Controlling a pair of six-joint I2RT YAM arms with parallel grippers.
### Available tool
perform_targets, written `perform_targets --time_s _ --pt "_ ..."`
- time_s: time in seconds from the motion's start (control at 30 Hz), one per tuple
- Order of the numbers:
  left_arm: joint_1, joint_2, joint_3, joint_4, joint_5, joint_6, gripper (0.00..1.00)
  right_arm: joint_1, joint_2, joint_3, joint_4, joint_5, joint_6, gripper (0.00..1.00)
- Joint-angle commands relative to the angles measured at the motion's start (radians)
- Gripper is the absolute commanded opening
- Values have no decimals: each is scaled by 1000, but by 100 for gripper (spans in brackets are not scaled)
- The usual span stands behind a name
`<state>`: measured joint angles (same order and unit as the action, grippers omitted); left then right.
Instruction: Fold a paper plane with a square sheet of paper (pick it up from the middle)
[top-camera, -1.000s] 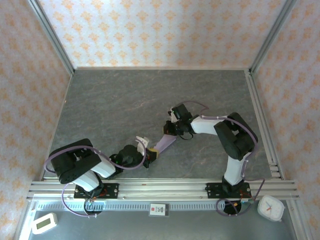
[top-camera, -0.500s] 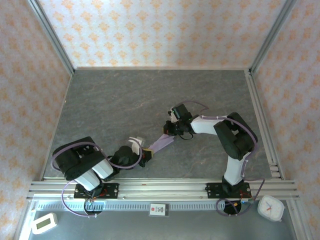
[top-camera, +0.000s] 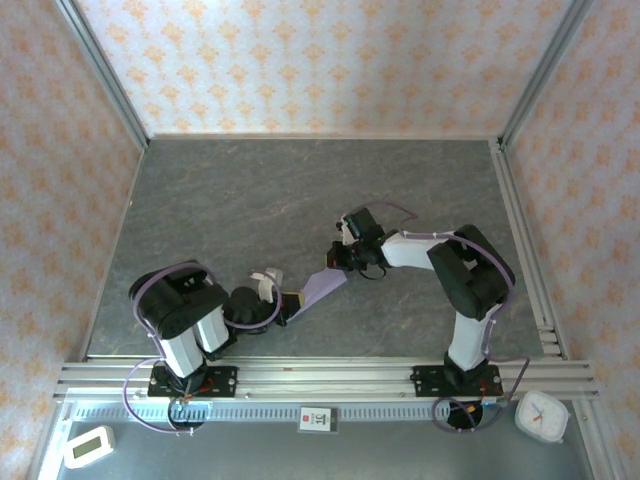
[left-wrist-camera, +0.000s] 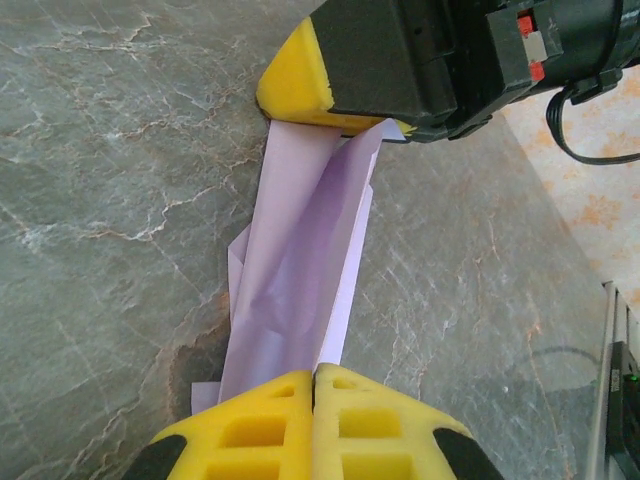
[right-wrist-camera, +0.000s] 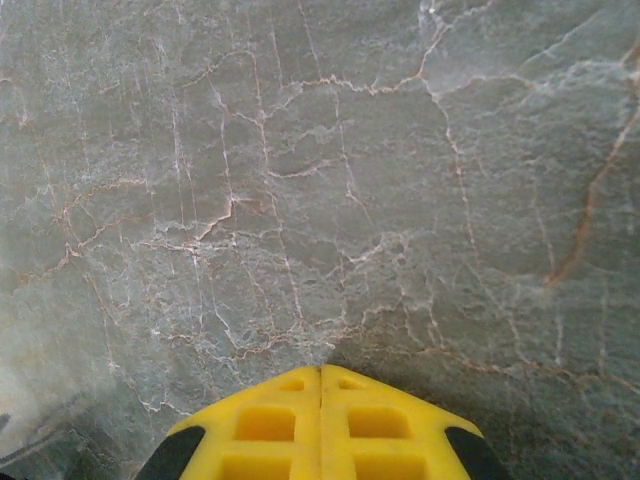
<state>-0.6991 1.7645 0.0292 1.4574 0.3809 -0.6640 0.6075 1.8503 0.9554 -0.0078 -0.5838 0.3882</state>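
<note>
Left gripper (left-wrist-camera: 314, 375), closed, seemingly pinches paper plane (left-wrist-camera: 300, 270); closed right gripper's (right-wrist-camera: 320, 375) camera sees table (right-wrist-camera: 300, 180)

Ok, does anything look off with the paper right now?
Yes: the paper, a narrow folded strip between the left gripper and right gripper, is uneven. Its layers don't line up, a corner pokes out beside the left gripper, and the top layer is rumpled, not flat.

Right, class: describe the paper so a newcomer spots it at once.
Start at the grey marbled table, slightly nearer than its centre. Between the left end effector and the right end effector lies the folded lilac paper, a long narrow strip. Apart from the arms' cables, nothing else here is pale purple.
</note>
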Motion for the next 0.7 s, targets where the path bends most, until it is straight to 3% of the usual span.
perform_targets --time_s 0.0,0.17,0.33,0.5,0.67 --pt "8 68 10 -63 35 -37 0 12 39 4 -66 80 -5 0" --pt "6 90 18 -85 34 -30 0 -12 -48 43 -87 135 20 0" --pt "-7 39 36 -211 0 8 0 -26 -163 19 -71 180 64 0" --pt "-56 -45 86 -414 -75 69 0 -25 -282 -79 7 172 122 0" --pt "-56 -13 94 -408 -85 51 0 27 -336 -159 65 149 170 0"
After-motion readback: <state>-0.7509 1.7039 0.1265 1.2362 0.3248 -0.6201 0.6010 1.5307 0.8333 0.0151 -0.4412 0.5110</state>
